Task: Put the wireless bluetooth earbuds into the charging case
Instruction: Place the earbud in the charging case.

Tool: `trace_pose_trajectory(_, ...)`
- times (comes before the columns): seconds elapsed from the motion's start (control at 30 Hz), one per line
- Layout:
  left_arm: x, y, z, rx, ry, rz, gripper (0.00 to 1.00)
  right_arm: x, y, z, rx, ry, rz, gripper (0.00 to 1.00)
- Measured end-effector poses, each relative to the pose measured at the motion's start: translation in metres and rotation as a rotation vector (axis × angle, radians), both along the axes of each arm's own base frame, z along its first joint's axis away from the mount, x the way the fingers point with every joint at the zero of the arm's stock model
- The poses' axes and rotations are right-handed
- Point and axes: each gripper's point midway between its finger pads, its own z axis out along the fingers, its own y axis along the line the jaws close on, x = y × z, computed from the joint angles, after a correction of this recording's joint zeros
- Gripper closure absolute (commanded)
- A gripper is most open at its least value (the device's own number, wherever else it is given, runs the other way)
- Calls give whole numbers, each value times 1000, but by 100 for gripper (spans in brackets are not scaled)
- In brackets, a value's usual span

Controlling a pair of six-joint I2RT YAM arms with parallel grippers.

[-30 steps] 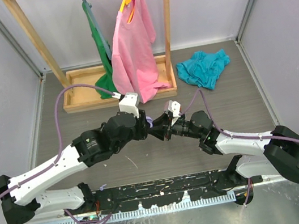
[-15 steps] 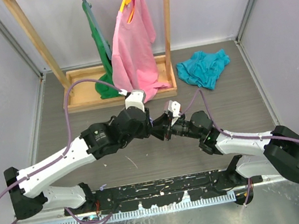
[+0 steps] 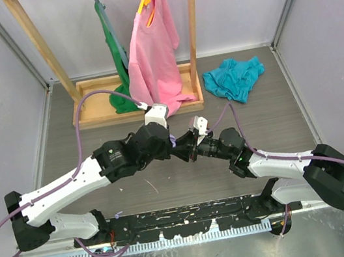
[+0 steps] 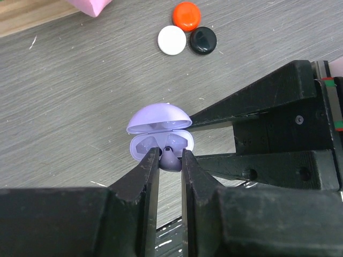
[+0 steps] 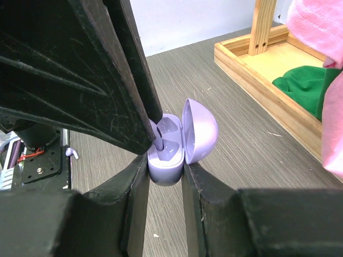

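Lilac charging case open; left claw pinches earbud inside.

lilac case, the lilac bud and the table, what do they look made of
Lilac case: seemingly smooth plastic, soft sheen on the domed lid. Lilac earbud: likely the same plastic, matching colour. Table: grey wood-grain surface, matte, perhaps laminate.

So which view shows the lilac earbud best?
Left wrist: the lilac earbud is pinched in the left gripper, over the open charging case. Right wrist shows only a sliver; top external hides it.
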Motion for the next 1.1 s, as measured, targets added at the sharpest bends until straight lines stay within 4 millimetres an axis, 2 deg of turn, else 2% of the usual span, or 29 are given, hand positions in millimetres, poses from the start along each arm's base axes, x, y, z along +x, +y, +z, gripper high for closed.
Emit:
trace_pose_trajectory(0.47, 3, 20, 31, 8, -114, -61, 92, -1, 0, 1, 11, -14, 1, 99)
trace_pose_trajectory(1.1, 3, 14, 14, -30, -25, -150, 92, -2, -1, -1, 11, -15, 2, 99)
